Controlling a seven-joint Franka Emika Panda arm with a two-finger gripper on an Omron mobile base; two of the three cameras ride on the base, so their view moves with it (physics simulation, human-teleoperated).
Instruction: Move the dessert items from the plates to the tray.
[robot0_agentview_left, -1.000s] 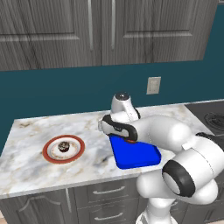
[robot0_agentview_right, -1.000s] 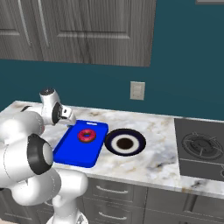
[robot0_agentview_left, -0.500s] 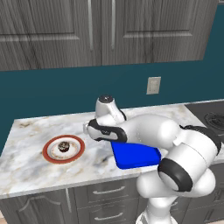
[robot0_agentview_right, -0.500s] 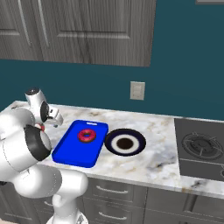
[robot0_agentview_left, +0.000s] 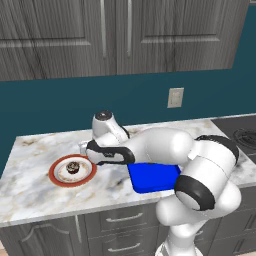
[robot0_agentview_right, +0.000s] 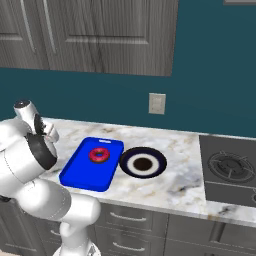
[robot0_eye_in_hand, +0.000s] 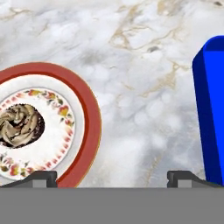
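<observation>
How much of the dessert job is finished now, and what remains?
Done: the donut lies on the tray, and the navy plate is bare. In hand: nothing; the open gripper hangs over the counter between the red-rimmed plate and the tray. Left: the cupcake sits on that plate.

bare counter (robot0_eye_in_hand: 144, 87) between plate (robot0_eye_in_hand: 89, 113) and tray (robot0_eye_in_hand: 208, 113)

I see the marble counter (robot0_agentview_right: 175, 200) carrying the red-rimmed plate (robot0_agentview_left: 56, 176), blue tray (robot0_agentview_right: 75, 175) and navy plate (robot0_agentview_right: 158, 161).
</observation>
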